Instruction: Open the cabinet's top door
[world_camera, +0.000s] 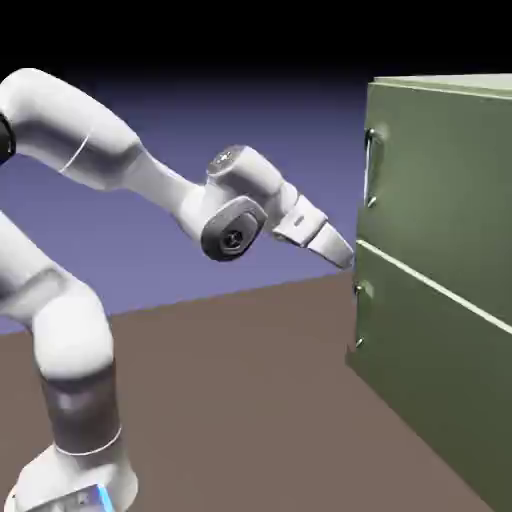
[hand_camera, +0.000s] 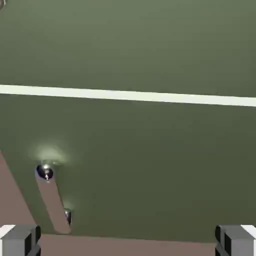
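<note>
Scene: an olive-green cabinet (world_camera: 440, 250) stands on the brown bench (world_camera: 250, 400), filling the 3 o'clock side of the exterior view.
Top door: the upper panel (world_camera: 440, 170), above the pale seam (world_camera: 430, 285); shut, flush with the cabinet front as far as I can tell.
Top handle: a slim silver bar (world_camera: 371, 168) at the door's near edge, its long axis upright.
Lower handle: a shorter bar (world_camera: 359, 315) on the panel below; in the hand view it shows at 8 o'clock.
Hand: fingers spread wide apart, holding nothing (world_camera: 343, 252); in the hand view both grey tips (hand_camera: 20, 240) sit at the bottom corners with only bench and cabinet front between them.
Key relation: the hand's tip hovers near the seam, close to the cabinet front but apart from it; the top handle lies up at about 1 o'clock from it.
Judgement: the hand needs to rise and close in so the fingers straddle the upright bar from either side; at present it points nearer the seam than the handle.
</note>
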